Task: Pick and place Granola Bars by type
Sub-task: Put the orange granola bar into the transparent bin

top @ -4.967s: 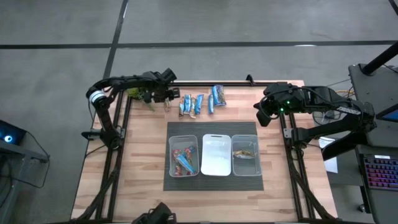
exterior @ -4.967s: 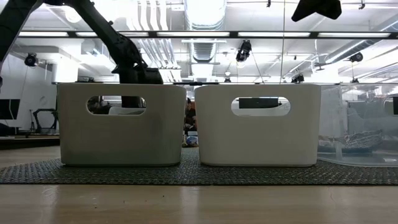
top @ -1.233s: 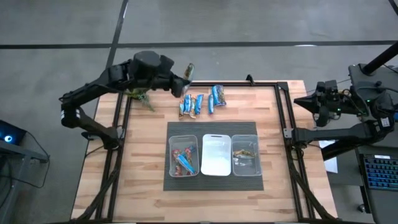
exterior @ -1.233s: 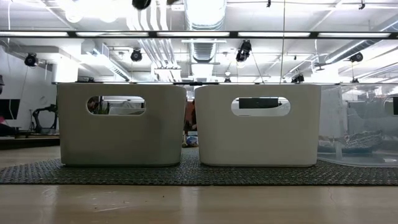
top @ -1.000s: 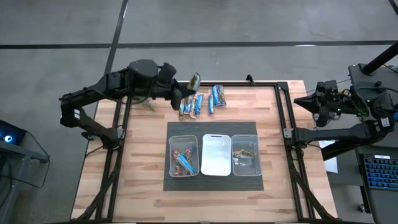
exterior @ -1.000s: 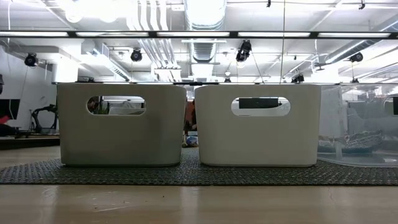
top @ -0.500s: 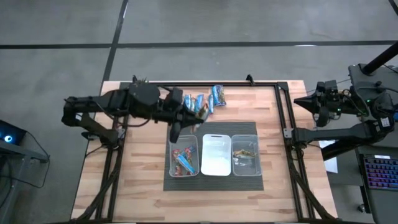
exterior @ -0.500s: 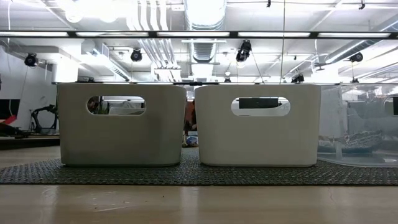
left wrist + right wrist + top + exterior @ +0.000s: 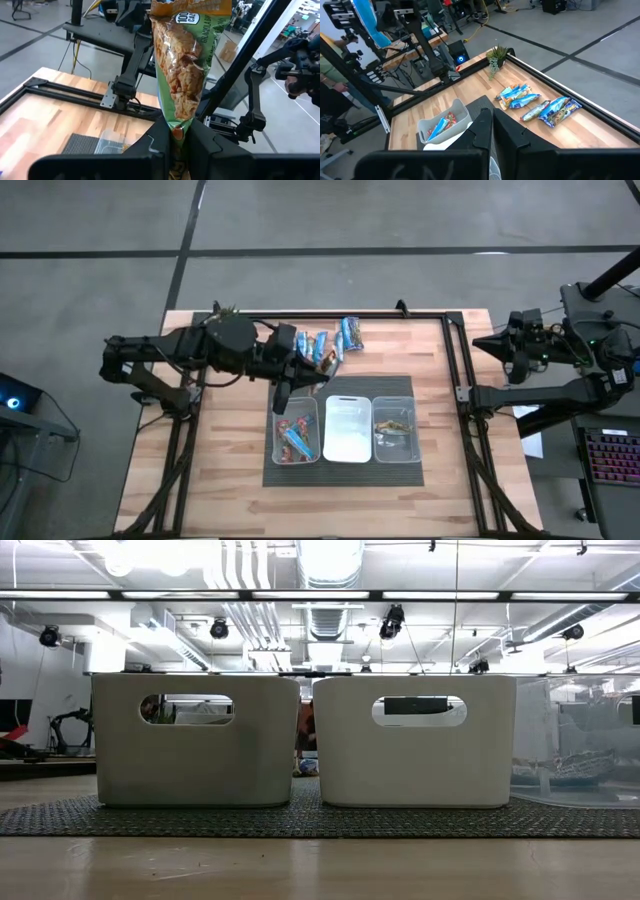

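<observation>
Left gripper [image 9: 177, 135]: jaws clamped on the lower end of a green-wrapped granola bar [image 9: 187, 65]; the bar stands up from the fingers, clear window showing the oat pieces.
Left gripper position: in the high view it hovers above the far edge of the dark mat [image 9: 400, 383], near the left bin [image 9: 295, 428].
Right gripper [image 9: 492, 131]: fingers pressed together, nothing between them; arm parked off the table's right side.
Bins: left bin holds red-and-blue bars; middle bin [image 9: 347, 429] looks empty; right bin [image 9: 395, 428] holds tan-looking bars.
Remaining bars [image 9: 328, 344]: a row of blue bars lies on the wood just beyond the mat, near the plant [image 9: 495, 54].
Step in hand (judged): carrying the picked bar toward its bin.
Next move (judged): the bar's colouring seems closest to the right bin's contents, so travel across past the middle bin, lower over the right one, then part the jaws.
Risk: held by one end only, the bar may swing.
</observation>
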Controlling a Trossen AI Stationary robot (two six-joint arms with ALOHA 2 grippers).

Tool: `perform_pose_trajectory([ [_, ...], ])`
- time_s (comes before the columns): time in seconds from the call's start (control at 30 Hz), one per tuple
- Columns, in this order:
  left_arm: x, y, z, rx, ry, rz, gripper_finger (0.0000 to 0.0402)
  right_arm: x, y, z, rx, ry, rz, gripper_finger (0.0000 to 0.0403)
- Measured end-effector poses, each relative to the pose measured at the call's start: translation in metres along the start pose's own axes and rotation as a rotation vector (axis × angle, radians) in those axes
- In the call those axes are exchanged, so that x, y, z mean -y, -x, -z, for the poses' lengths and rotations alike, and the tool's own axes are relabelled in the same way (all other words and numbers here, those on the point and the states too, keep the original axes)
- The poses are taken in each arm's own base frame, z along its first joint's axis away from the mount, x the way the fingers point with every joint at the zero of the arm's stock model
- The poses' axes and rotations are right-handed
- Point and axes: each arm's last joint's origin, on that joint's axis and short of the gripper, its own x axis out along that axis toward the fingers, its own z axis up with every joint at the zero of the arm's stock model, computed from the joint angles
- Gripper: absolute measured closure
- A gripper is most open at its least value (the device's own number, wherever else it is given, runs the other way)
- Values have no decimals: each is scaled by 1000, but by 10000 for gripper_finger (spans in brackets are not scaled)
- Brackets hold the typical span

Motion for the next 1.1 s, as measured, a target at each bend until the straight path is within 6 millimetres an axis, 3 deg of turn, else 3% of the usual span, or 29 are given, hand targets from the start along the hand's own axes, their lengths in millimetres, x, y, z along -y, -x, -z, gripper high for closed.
perform_pose_trajectory([
  [0.4,-8,0,-9,71,-41,-17,379,0,0,0,1,-1,0,394],
  [0.53,-13,-9,-11,96,-51,-26,379,0,0,0,2,-1,0,394],
  [1.1,-32,-92,-20,40,-78,128,379,0,0,0,2,-1,0,394],
])
